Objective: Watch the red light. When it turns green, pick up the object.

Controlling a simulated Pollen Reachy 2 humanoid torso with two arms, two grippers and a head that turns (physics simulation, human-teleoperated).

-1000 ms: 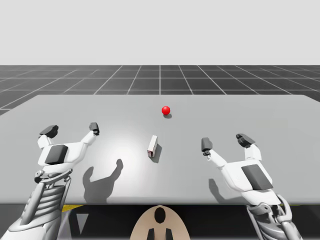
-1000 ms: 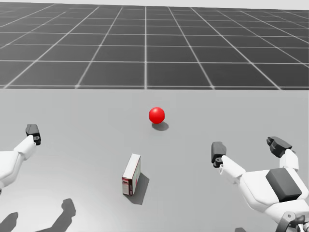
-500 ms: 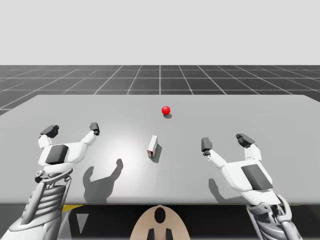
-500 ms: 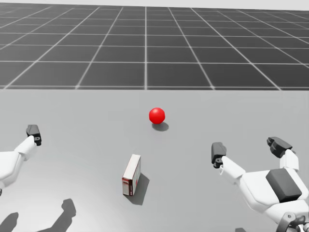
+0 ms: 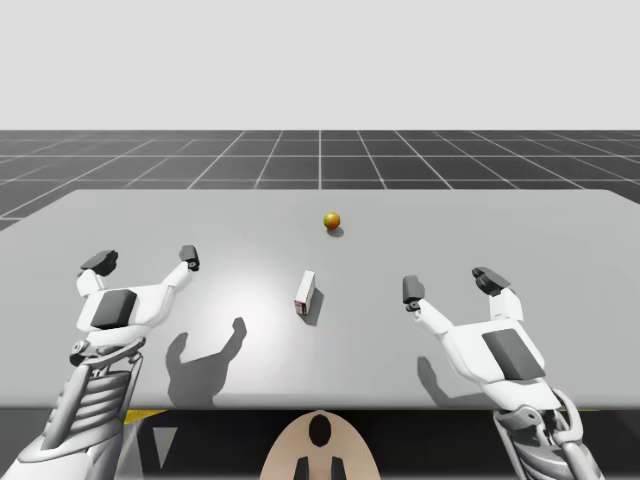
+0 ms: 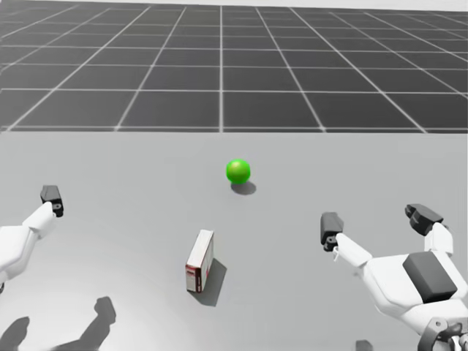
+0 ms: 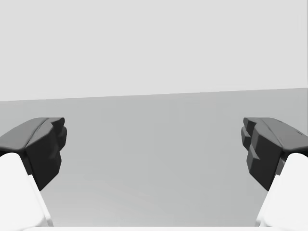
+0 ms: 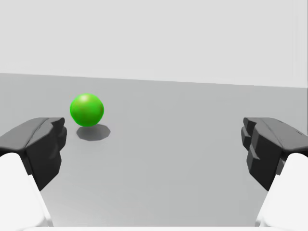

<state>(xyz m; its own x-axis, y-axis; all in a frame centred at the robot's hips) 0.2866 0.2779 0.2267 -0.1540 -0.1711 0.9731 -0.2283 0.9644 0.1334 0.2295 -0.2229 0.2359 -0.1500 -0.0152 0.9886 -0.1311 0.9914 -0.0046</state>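
One green light (image 6: 238,170) beyond white box (image 6: 199,260)

Grey table (image 5: 500,215); dark gridded floor (image 5: 320,150) beyond its far edge.

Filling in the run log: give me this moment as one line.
light: green | white box: standing, untouched | left claw: open, empty | right claw: open, empty | next: probably grasp box

Green light ball (image 6: 238,170), white box (image 6: 199,260) with red lower band, grey table (image 6: 110,190), dark gridded floor (image 6: 219,73).
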